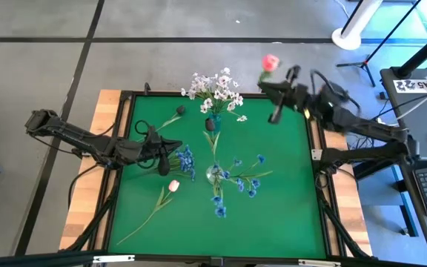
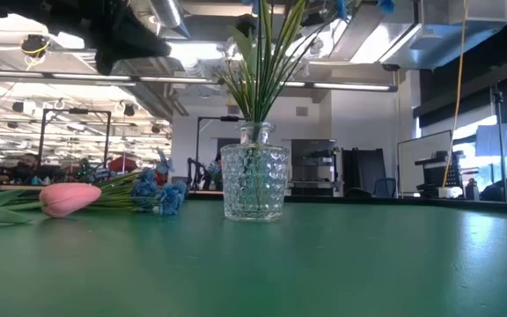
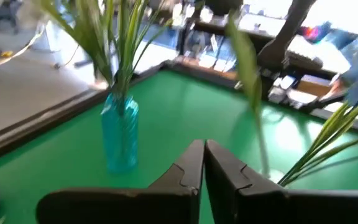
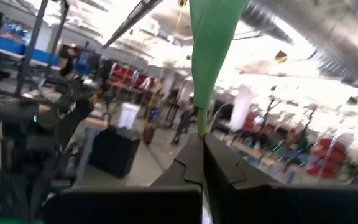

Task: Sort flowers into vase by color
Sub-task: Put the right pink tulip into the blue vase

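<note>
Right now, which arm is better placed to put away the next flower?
Probably the right. Its pincer is shut on the pink flower, held near the table's far edge. The left pincer is shut and empty beside the blue blossoms.

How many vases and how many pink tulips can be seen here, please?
Vases: 2, a teal ribbed vase and a clear cut-glass vase.
Pink tulips: 2, a lying pink tulip and a raised pink tulip.
Total: 4.
</note>
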### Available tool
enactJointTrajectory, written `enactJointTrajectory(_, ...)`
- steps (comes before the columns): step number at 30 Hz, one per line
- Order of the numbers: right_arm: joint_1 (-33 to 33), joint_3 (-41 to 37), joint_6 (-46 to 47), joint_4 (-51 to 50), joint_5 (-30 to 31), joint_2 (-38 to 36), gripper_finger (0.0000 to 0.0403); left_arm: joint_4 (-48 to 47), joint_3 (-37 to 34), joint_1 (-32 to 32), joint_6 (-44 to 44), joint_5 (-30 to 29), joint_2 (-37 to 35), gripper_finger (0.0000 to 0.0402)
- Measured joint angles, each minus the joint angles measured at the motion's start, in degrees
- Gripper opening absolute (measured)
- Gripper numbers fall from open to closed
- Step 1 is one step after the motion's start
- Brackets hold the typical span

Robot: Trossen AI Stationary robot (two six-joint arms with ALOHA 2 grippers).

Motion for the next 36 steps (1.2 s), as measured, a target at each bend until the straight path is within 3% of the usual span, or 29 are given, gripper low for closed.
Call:
enactJointTrajectory(4,-10.5,0.0,6.0,0.0,-12.1,4.6,0.0000,4.9,0.0,0.0,4.2,0.0,0.0,0.0011)
enactJointTrajectory(9,-17.2,0.0,7.5,0.8,-22.7,10.2,0.0000,7.5,0.0,1.4,8.8,0.7,0.0,0.0011)
enactJointTrajectory(23,-23.5,-0.2,9.0,3.5,-39.0,21.6,0.0000,9.7,0.0,22.5,10.4,26.5,6.3,0.0011)
enactJointTrajectory(27,-23.7,-4.4,12.7,14.9,-39.7,21.4,0.0000,12.0,0.0,25.7,10.3,30.1,9.3,0.0011)
enactJointTrajectory(31,-27.0,-13.6,20.7,31.7,-40.3,19.7,0.0000,12.6,0.0,27.1,10.4,31.2,11.3,0.0011)
enactJointTrajectory(36,-26.7,-24.1,27.5,49.6,-39.0,20.1,0.0000,13.9,0.0,28.9,11.2,32.7,13.5,0.0011)
